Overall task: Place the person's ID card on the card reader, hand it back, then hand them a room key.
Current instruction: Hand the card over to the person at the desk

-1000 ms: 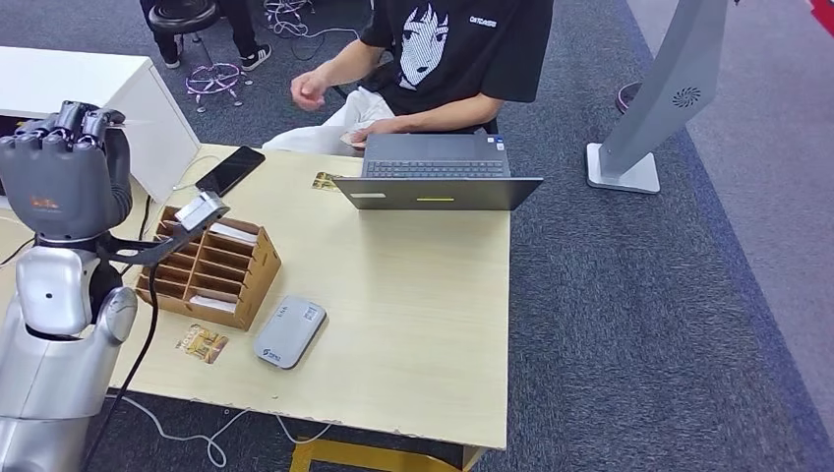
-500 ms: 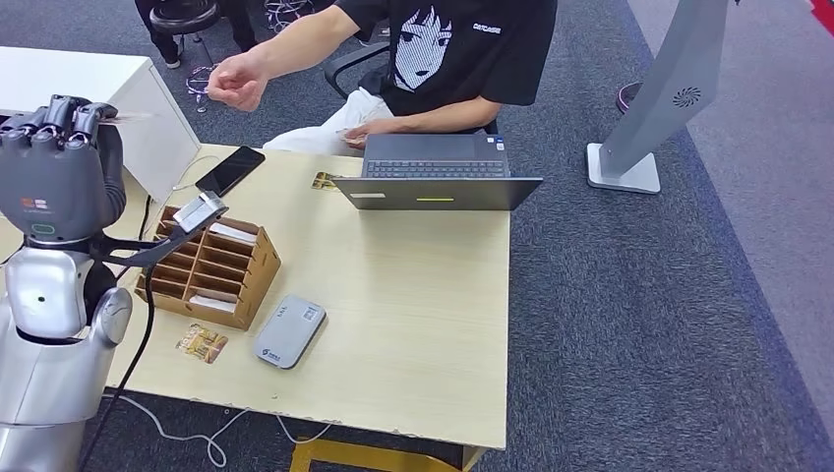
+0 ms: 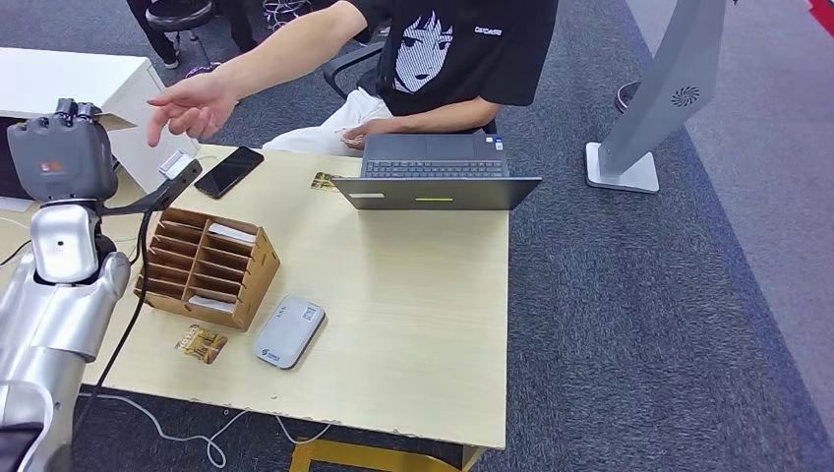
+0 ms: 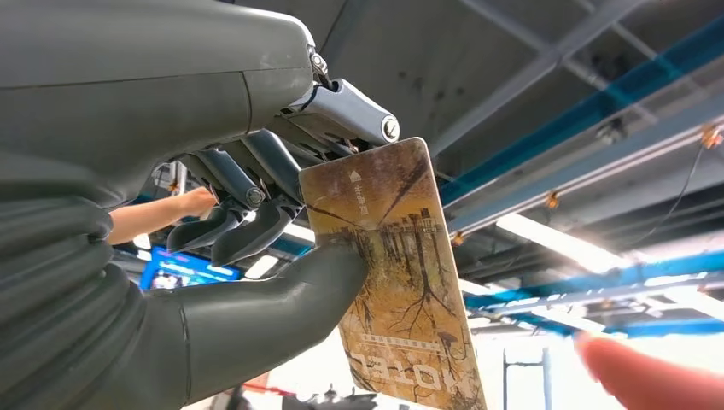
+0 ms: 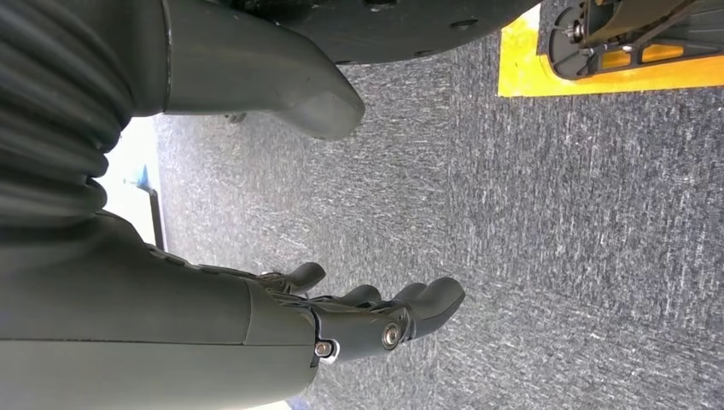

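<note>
Grey carpet (image 3: pixel 629 295) is being covered across the room, with a pale wooden table (image 3: pixel 413 324) set on it. At the far edge an open laptop (image 3: pixel 435 169) is being faced by a seated person in a black printed shirt (image 3: pixel 452 49). On the left part of the table, a cardboard slot organiser (image 3: pixel 207 265) is being kept, with a grey card reader (image 3: pixel 289 331) just beside its near right corner and a patterned card (image 3: pixel 202 343) lying flat near the front edge. A black phone (image 3: pixel 229 170) is lying at the far left corner, beside a white cabinet (image 3: pixel 89 84). A grey stand (image 3: pixel 654 108) is being seen far right.

The room key (image 4: pixel 397 282) is being held aloft, clamped between thumb and fingers of the left hand (image 3: pixel 64 152), left of the table. The person's hand (image 3: pixel 192 103) is being stretched toward it, apart from it. The right hand (image 5: pixel 376 320) is hanging over carpet, fingers loosely curled, nothing being held.
</note>
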